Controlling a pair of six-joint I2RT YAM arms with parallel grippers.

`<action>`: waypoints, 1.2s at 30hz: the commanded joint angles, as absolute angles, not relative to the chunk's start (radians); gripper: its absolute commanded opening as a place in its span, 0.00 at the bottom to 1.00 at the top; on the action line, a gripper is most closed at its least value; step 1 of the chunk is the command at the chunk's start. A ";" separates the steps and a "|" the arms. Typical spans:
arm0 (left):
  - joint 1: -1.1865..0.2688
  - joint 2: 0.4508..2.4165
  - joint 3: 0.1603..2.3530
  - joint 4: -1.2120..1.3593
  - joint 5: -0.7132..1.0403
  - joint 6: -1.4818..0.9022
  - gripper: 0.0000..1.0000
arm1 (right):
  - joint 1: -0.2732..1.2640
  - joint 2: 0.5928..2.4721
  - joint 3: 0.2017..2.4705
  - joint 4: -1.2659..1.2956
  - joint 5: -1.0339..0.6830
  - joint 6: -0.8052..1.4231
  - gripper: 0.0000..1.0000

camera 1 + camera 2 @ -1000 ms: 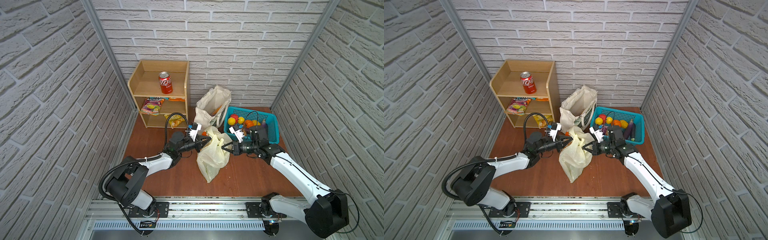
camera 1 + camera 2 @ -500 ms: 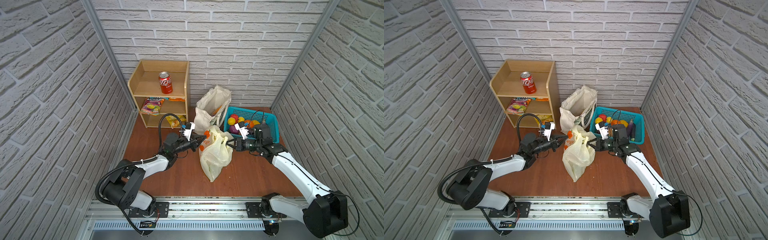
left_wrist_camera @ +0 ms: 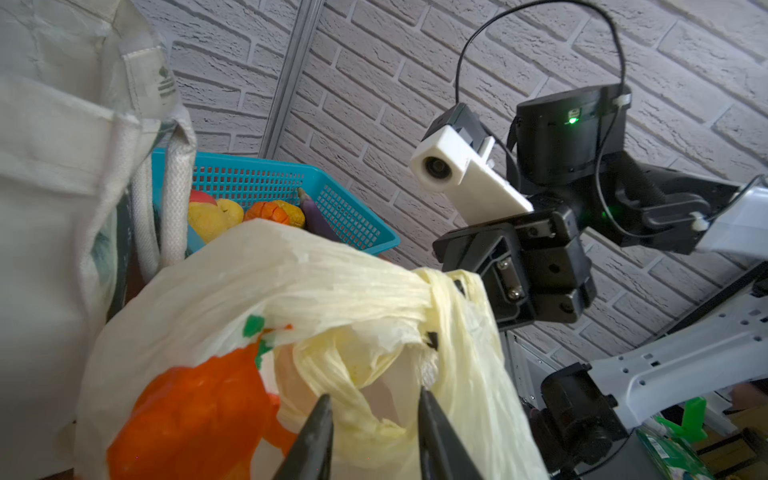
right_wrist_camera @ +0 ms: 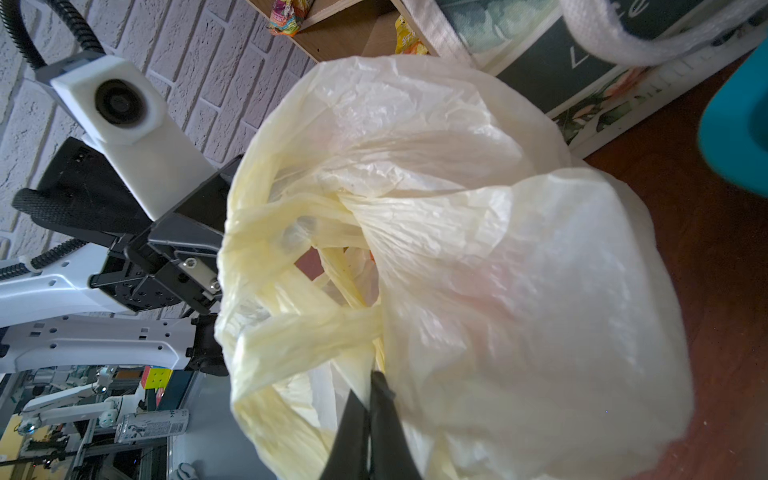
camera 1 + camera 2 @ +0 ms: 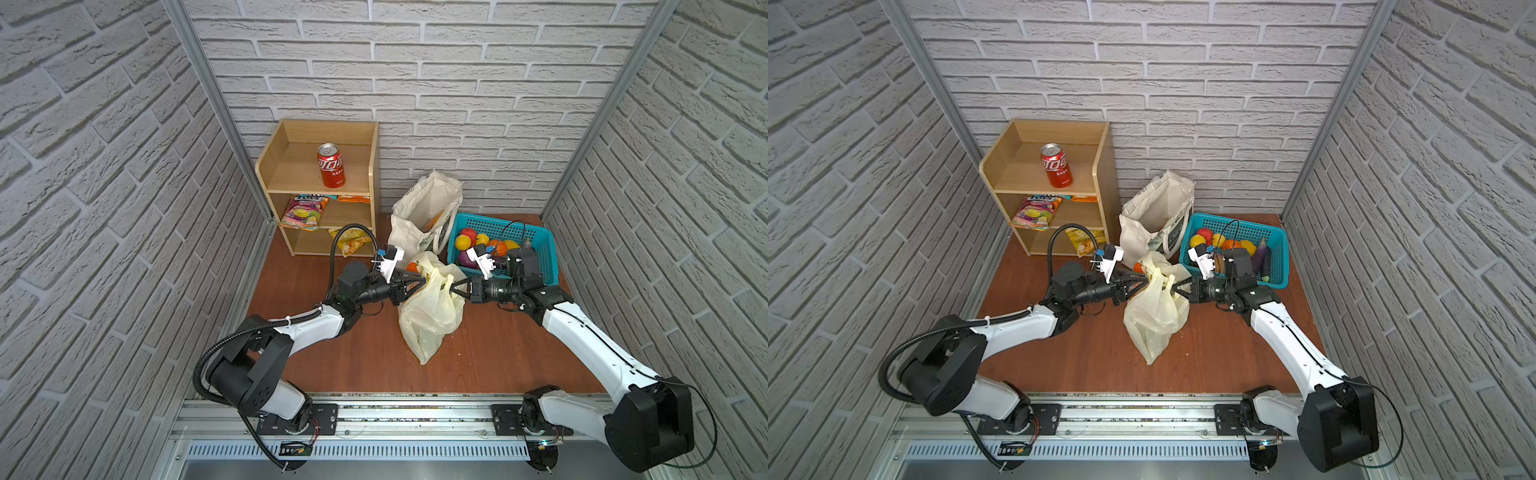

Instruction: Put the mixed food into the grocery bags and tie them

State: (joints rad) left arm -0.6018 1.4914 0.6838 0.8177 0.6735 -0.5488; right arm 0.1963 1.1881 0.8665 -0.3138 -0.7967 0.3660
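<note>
Pinching plastic bag (image 4: pixel 519 291) handle, right fingers (image 4: pixel 353 436) clenched; left fingers (image 3: pixel 316 440) parted, twisted handle lying between tips.

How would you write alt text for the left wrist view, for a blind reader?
A pale-yellow plastic bag with an orange-red design printed on it fills the view. The left gripper holds its jaws apart at the twisted handles; the right gripper is shut on the bag. Nearby: canvas tote, turquoise basket.
</note>
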 commanded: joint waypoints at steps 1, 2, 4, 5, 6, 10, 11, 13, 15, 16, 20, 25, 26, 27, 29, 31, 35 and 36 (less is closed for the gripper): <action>-0.604 1.513 0.716 0.833 0.661 -0.519 0.41 | 0.192 1.202 0.870 -0.282 -0.836 0.351 0.05; -0.604 1.519 0.721 0.832 0.659 -0.518 0.43 | 0.192 1.205 0.870 -0.281 -0.839 0.351 0.05; -0.605 1.530 0.734 0.830 0.660 -0.516 0.46 | 0.192 1.210 0.871 -0.276 -0.845 0.353 0.05; -0.606 1.537 0.741 0.829 0.658 -0.515 0.49 | 0.192 1.212 0.871 -0.277 -0.845 0.353 0.05; -0.606 1.543 0.749 0.828 0.657 -0.514 0.50 | 0.192 1.213 0.872 -0.276 -0.847 0.353 0.06; -0.609 1.577 0.784 0.829 0.651 -0.514 0.58 | 0.193 1.218 0.872 -0.277 -0.850 0.353 0.06; -0.610 1.589 0.799 0.826 0.652 -0.513 0.59 | 0.193 1.219 0.871 -0.274 -0.851 0.353 0.06; -0.616 1.613 0.821 0.813 0.644 -0.506 0.58 | 0.193 1.222 0.869 -0.270 -0.853 0.357 0.05; -0.624 1.635 0.838 0.818 0.643 -0.506 0.42 | 0.193 1.222 0.868 -0.265 -0.853 0.359 0.05; -0.630 1.646 0.849 0.816 0.645 -0.505 0.24 | 0.193 1.221 0.870 -0.263 -0.850 0.361 0.06; -0.635 1.652 0.854 0.825 0.635 -0.511 0.00 | 0.192 1.213 0.874 -0.258 -0.840 0.369 0.05; -0.627 1.568 0.791 0.826 0.569 -0.506 0.00 | 0.182 1.179 0.872 -0.271 -0.780 0.374 0.05; -0.622 1.547 0.769 0.828 0.556 -0.505 0.00 | 0.177 1.169 0.869 -0.275 -0.765 0.377 0.06; -0.614 1.521 0.746 0.833 0.546 -0.505 0.00 | 0.169 1.157 0.865 -0.278 -0.749 0.380 0.06; -0.600 1.471 0.706 0.836 0.530 -0.504 0.00 | 0.153 1.134 0.855 -0.283 -0.718 0.392 0.05; -0.588 1.424 0.665 0.836 0.523 -0.500 0.00 | 0.132 1.117 0.841 -0.276 -0.712 0.401 0.06; -0.578 1.369 0.620 0.836 0.531 -0.494 0.00 | 0.119 1.120 0.839 -0.291 -0.734 0.394 0.05; -0.576 1.365 0.614 0.844 0.541 -0.495 0.00 | 0.118 1.122 0.839 -0.291 -0.737 0.394 0.06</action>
